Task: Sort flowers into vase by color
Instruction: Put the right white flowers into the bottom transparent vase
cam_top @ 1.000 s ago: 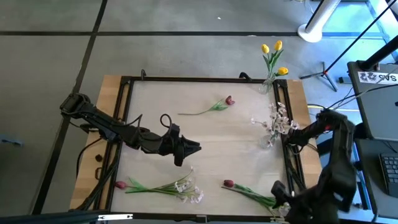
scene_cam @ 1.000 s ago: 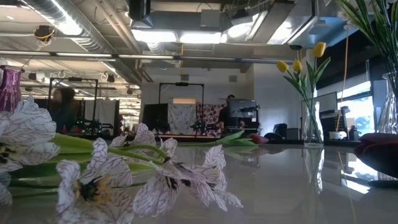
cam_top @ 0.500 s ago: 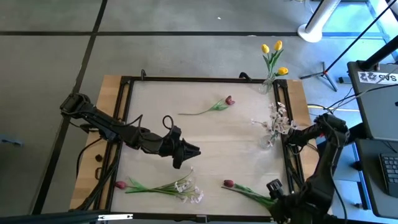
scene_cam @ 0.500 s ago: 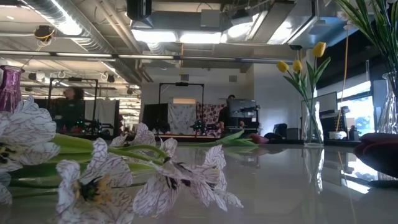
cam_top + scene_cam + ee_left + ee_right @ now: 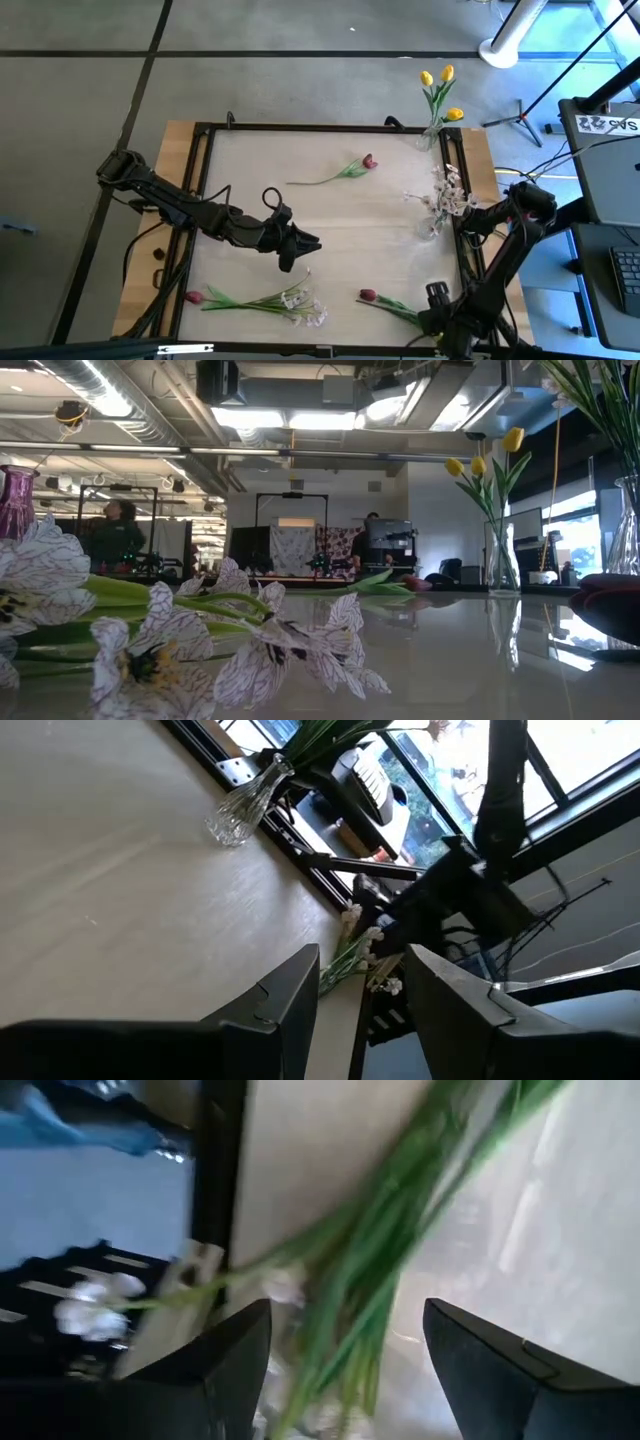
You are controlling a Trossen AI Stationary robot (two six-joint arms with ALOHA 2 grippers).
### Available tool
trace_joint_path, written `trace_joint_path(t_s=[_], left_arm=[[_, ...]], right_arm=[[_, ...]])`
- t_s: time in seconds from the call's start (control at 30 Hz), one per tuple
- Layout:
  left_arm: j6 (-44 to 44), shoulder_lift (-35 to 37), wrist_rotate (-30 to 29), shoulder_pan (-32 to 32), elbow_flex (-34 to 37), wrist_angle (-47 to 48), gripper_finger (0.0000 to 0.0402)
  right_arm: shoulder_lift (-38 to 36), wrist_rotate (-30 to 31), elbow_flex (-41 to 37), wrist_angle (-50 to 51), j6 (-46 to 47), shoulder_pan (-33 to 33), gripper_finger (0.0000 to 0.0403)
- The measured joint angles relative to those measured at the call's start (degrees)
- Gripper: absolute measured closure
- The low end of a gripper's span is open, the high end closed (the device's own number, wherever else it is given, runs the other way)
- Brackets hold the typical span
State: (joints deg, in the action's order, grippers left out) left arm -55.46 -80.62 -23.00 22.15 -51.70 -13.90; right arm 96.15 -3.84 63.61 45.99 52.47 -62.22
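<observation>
The pale, smooth tabletop [image 5: 330,215] sits inside a dark metal frame on a wooden base, over a grey floor marked with dark lines. Across it lie loose artificial flowers: a dark red tulip on a green stem [image 5: 345,170] toward the far side, a bundle of white blossoms with a red tulip [image 5: 265,300] at the near left, and a second red tulip with green leaves [image 5: 395,305] at the near right. Yellow tulips in a clear glass vase [image 5: 438,95] stand at the far right corner, and a second glass vase of tiny white blossoms [image 5: 440,200] stands along the right edge. The left gripper [image 5: 305,242] hovers over the table's middle with fingers spread and empty. The right gripper [image 5: 345,1370] hangs over the green stems at the near right corner, fingers apart either side of them. In the low view, an open workshop with ceiling ducts and strip lights stretches behind, and a person [image 5: 118,532] stands at the far left.
</observation>
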Motion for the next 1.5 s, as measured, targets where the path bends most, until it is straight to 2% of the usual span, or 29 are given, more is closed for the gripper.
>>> trace_joint_path(t_s=[0.2,0.27,0.4,0.6,0.73,0.83,0.93,1.03,1.2,1.27,1.37,1.5], left_arm=[[-1.20,0.00,0.00,0.00,0.00,1.16,0.0257],[-1.44,0.00,0.04,0.00,0.00,1.65,0.0257],[-1.44,0.00,0.37,0.00,0.00,1.87,0.0257],[-1.16,0.00,0.40,-0.37,0.00,1.95,0.0257],[-1.38,0.00,0.35,-0.45,0.00,1.93,0.0257],[-1.40,0.00,0.39,-0.39,0.00,1.93,0.0257],[-1.38,0.00,0.39,-0.33,0.00,1.94,0.0257],[-1.27,0.00,0.37,-0.33,0.00,1.93,0.0257],[-1.01,0.00,0.37,-0.33,0.00,1.91,0.0257],[-1.00,0.00,0.39,-0.33,0.00,1.93,0.0257],[-0.98,0.00,0.39,-0.33,0.00,1.91,0.0257],[-0.96,0.00,0.38,-0.33,0.00,1.90,0.0257]], right_arm=[[0.01,0.20,-5.51,-1.34,-0.49,-0.02,0.0148],[0.01,0.26,-6.40,-0.82,-1.88,-0.02,0.0161],[0.01,3.48,-5.47,7.14,-8.99,1.02,0.0205],[0.01,12.16,2.98,24.01,-24.26,5.89,0.0250],[0.01,19.87,12.33,32.80,-26.70,6.71,0.0251],[-0.16,20.08,18.79,34.89,-22.49,5.60,0.0243],[-0.58,13.72,20.87,31.86,-15.81,3.30,0.0232],[-0.50,7.95,17.72,25.11,-10.00,0.33,0.0225],[-0.35,-1.02,5.13,12.92,-3.23,-2.26,0.0215],[-0.34,-2.71,0.27,8.22,-2.69,-2.42,0.0212],[-0.34,-2.95,-5.34,5.05,-5.01,-2.28,0.0213],[-0.34,5.04,-6.69,8.46,-19.19,0.23,0.0214]])
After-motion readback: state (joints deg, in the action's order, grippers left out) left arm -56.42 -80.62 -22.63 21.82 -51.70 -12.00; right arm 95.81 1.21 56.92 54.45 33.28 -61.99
